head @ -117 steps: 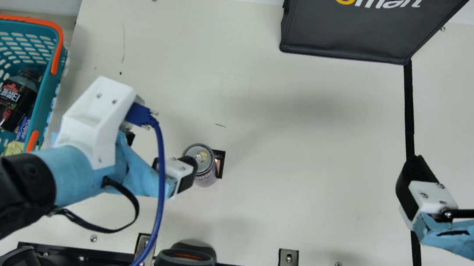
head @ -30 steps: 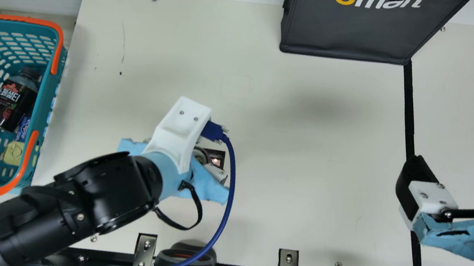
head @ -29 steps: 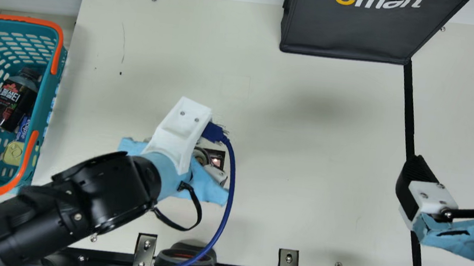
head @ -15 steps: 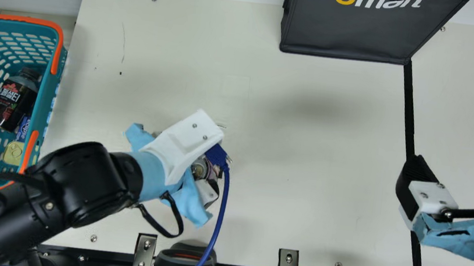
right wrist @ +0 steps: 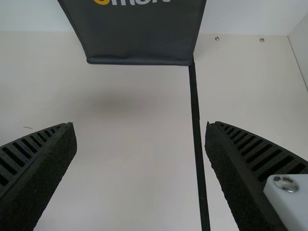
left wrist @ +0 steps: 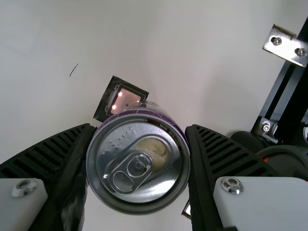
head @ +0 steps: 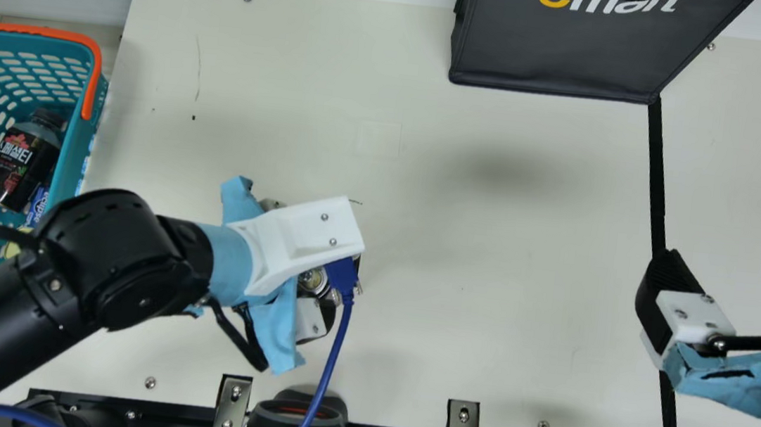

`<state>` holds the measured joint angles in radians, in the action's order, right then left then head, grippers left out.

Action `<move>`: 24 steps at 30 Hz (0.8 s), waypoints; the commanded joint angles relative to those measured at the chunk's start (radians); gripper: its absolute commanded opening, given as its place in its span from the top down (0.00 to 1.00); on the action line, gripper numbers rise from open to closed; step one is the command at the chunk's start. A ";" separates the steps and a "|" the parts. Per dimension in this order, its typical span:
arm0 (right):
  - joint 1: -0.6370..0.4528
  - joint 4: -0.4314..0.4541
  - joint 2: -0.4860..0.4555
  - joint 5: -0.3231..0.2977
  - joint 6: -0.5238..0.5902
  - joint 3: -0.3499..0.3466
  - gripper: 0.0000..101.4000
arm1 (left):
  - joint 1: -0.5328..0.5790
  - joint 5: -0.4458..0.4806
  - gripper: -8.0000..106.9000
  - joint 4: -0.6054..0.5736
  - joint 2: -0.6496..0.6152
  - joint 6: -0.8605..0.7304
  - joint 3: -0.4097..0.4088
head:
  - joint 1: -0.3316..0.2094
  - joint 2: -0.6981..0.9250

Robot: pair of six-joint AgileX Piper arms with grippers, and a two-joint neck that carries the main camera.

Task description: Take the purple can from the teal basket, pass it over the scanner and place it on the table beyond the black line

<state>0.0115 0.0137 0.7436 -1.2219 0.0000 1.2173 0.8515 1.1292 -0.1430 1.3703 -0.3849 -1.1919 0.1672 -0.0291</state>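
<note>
My left jaws pinch the purple can from both sides near its lid, over the worktop, just beside the lit black square I take for the scanner. If its code faces my pads, the read could fail. Smooth round metal might also twist in a lopsided pinch. The blue cable hangs close by and could snag as I turn. My right jaws stand spread, empty, near the black line; carrying across carelessly, I could knock them.

Since half a second ago, my left wrist has turned and the can has shifted slightly toward the near edge; my right arm hasn't moved.
</note>
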 commanded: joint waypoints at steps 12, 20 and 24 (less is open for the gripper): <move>0.000 0.000 0.000 0.000 0.000 0.000 0.06 | -0.048 0.031 1.00 -0.057 0.032 -0.270 -0.026 | -0.029 0.002; 0.000 0.000 0.000 0.000 0.000 0.000 0.06 | -0.069 0.018 0.98 -0.069 0.057 -0.321 -0.015 | -0.029 0.002; 0.000 0.000 0.000 0.000 0.000 0.000 0.06 | -0.073 0.006 0.98 -0.075 0.067 -0.333 -0.008 | -0.029 0.002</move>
<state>0.0115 0.0137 0.7436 -1.2219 0.0000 1.2173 0.7806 1.1390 -0.2171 1.4364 -0.7142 -1.2018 0.1672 -0.0291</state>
